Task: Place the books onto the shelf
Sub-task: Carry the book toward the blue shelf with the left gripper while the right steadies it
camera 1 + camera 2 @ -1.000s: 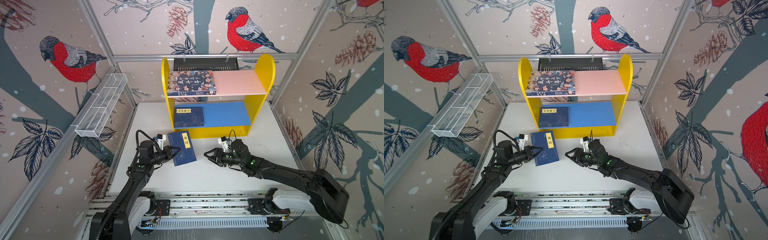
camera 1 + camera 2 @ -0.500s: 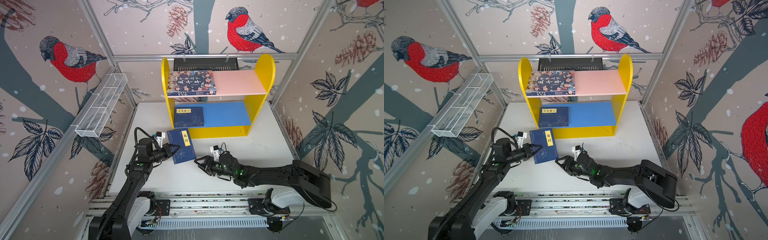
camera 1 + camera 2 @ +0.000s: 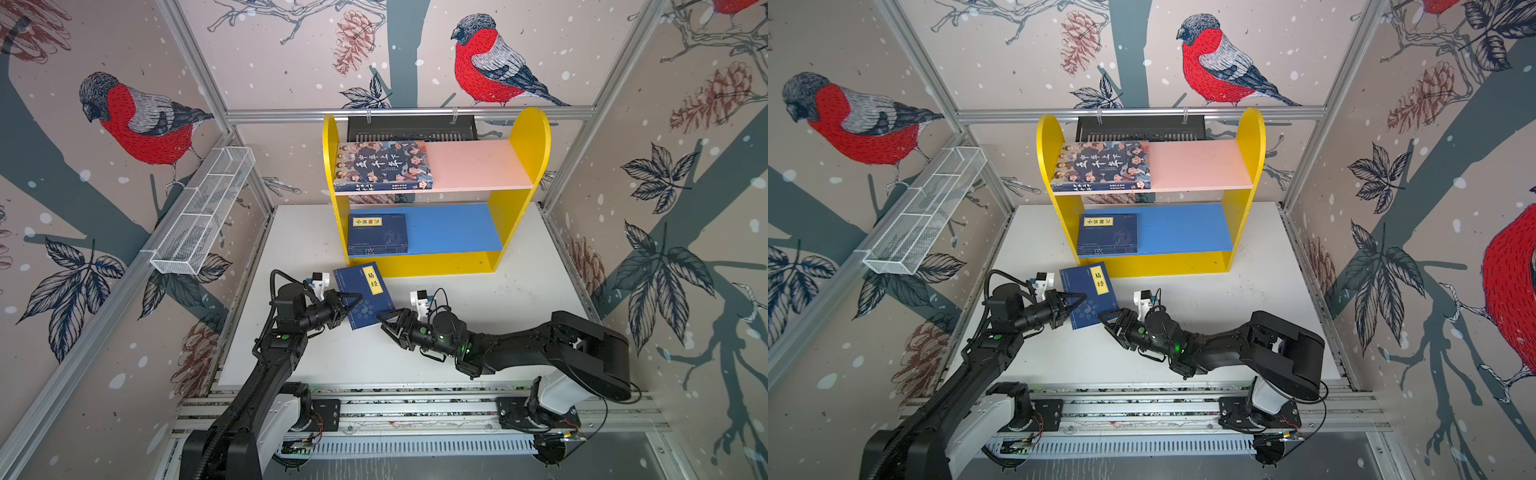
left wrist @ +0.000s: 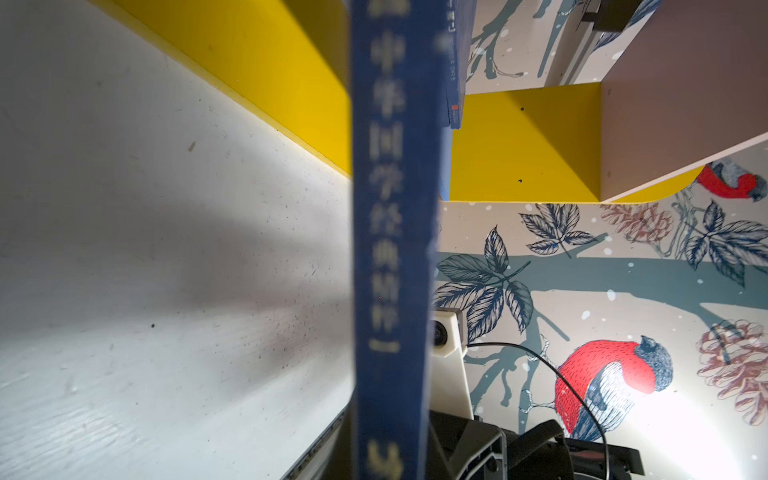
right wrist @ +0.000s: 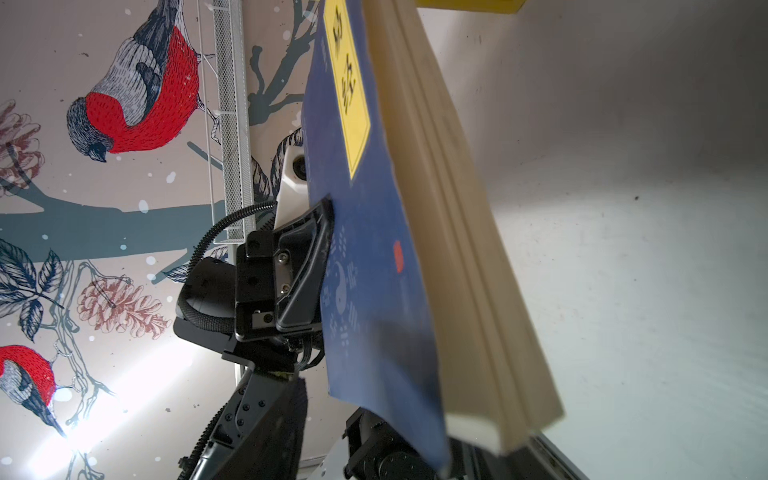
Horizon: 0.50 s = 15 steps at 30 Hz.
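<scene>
A thin navy-blue book (image 3: 362,296) (image 3: 1087,297) with a yellow label hangs tilted above the table in front of the shelf (image 3: 419,266) (image 3: 1154,266). My left gripper (image 3: 352,297) (image 3: 1077,297) is shut on its spine edge; the spine (image 4: 395,249) fills the left wrist view. My right gripper (image 3: 384,320) (image 3: 1106,321) is open, its fingertips at the book's near corner (image 5: 415,353); contact cannot be told. The cartoon-cover book (image 3: 382,166) lies on the pink board. A stack of navy books (image 3: 378,233) lies on the blue board.
A white wire-mesh basket (image 3: 203,216) hangs on the left wall. A black slotted tray (image 3: 411,129) hangs behind the shelf. The right halves of the pink board (image 3: 478,164) and the blue board (image 3: 453,228) are bare. White table (image 3: 519,299) extends to the right.
My right gripper has moved left across the table to the held book's near corner, its arm folding back. The left gripper and book have barely shifted.
</scene>
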Each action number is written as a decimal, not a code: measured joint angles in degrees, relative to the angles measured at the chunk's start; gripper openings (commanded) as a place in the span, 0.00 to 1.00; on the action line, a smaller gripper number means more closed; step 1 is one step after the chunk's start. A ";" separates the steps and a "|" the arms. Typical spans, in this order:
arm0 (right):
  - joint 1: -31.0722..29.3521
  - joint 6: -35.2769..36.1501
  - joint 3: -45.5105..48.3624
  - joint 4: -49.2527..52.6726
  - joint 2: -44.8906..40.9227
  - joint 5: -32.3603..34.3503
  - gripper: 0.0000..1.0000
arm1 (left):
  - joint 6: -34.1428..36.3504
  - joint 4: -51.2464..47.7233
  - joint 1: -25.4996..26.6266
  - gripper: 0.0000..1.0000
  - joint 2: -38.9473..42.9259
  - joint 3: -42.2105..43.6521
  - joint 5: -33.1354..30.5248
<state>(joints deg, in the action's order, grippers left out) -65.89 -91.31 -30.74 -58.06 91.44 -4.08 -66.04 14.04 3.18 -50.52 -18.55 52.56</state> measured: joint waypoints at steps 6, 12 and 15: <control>1.14 -0.22 -2.16 -2.14 2.60 -0.26 0.60 | -4.26 5.09 0.00 0.00 0.00 0.42 -0.02; 1.44 -1.51 -1.55 -5.07 3.63 -0.22 0.60 | -5.88 6.71 0.00 0.00 -0.09 0.42 0.26; 1.49 -1.75 -1.03 -6.08 3.63 0.07 0.60 | -5.99 6.86 0.00 0.00 -0.11 0.39 0.37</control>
<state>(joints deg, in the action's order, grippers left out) -64.40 -93.06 -31.77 -64.14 95.07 -4.01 -72.03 20.91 3.18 -50.63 -18.15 52.93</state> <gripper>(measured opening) 0.598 0.126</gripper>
